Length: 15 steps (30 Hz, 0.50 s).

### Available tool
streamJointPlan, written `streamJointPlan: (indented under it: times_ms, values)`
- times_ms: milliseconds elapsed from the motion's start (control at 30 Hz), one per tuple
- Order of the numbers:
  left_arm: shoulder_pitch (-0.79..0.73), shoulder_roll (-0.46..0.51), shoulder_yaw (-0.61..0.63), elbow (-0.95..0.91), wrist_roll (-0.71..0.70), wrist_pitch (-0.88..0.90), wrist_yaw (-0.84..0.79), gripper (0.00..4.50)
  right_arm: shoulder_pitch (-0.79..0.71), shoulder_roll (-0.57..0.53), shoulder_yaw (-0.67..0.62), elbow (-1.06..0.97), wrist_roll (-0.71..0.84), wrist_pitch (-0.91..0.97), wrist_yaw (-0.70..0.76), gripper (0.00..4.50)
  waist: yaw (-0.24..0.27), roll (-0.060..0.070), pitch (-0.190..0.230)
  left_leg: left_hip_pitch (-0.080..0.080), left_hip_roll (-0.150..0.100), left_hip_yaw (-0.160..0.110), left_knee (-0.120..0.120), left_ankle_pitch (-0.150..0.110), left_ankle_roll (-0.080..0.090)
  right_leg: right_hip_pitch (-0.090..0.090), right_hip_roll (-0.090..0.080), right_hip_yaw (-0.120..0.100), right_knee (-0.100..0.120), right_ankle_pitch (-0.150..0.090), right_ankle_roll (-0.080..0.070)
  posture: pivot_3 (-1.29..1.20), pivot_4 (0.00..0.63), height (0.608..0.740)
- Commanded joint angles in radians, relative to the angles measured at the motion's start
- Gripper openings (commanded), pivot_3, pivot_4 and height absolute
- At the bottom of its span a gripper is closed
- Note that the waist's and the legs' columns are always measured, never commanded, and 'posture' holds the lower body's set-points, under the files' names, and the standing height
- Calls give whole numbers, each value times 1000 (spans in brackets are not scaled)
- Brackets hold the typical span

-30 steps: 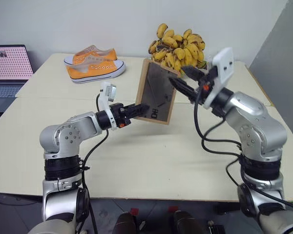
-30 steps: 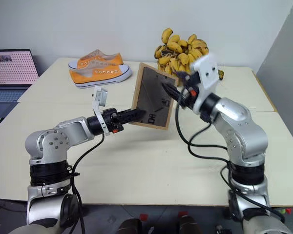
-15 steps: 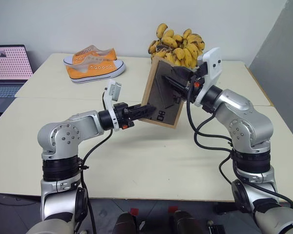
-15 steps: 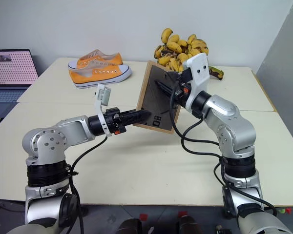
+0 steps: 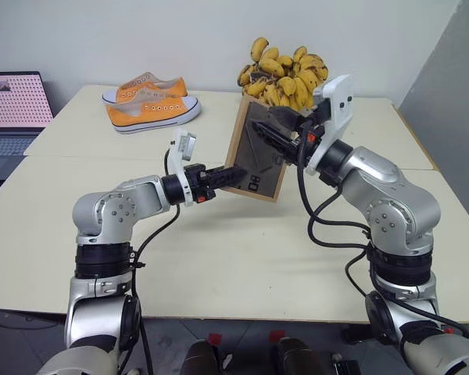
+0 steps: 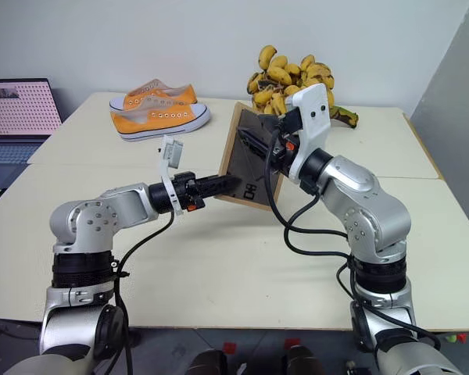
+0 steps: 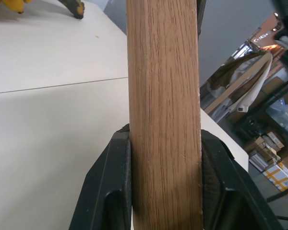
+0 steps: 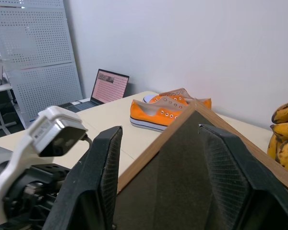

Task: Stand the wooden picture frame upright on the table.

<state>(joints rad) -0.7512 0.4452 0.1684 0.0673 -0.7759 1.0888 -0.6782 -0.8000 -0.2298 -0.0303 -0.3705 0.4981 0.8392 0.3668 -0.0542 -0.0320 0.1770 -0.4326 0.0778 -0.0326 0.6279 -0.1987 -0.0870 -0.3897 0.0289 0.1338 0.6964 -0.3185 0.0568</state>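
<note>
The picture frame (image 5: pixel 256 150) looks light and stiff, a thin flat piece of wood with a board at the back. I judge it will not bend in a grip, but the smooth wood edge can slip or turn between two narrow fingers, because a hold at one edge leaves most of the frame hanging to one side. If the front has glass, it is fragile, so it should be put down gently. The best place to hold is the wood border, gripped across its thickness. The stand flap at the back should be handled only lightly, since its hinge is probably weak.

The frame is a small rectangle of pale wood with visible grain. Its back panel is dark grey-brown, with some black marks near the lower corner, and it faces the robot. The front is turned away and cannot be seen.

The frame is in the air above the middle of the worktop (image 5: pixel 242 258), tilted, with no part touching the surface. A bunch of bananas (image 5: pixel 285 76) and a pair of orange shoes (image 5: pixel 152 104) lie behind it, well apart from each other.

The left end effector (image 5: pixel 228 177) is closed on the lower left edge of the frame; in the left wrist view both fingers (image 7: pixel 113 191) press flat on the two sides of the wood border. The right end effector (image 5: pixel 275 137) is at the back panel with its fingers spread fairly wide, one on each side of the upper corner, and not pressing on it as far as I can see.
</note>
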Motion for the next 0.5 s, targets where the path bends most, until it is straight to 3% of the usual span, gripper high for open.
streamJointPlan:
  times_ms: [33,500]
  values:
    - [-63,6,-5,22,12,-56,-38,1286,8,-20,-42,-52,21,5,-22,2651,-1,0,0,0,0,0,0,0,0,0,0,0,0,0,0,0,150,740]
    - [-75,-6,29,-112,-88,34,-11,1286,26,-33,-9,53,-11,-59,-3,2651,-2,1,1,-1,0,-1,0,0,0,0,0,-1,0,0,0,0,150,740]
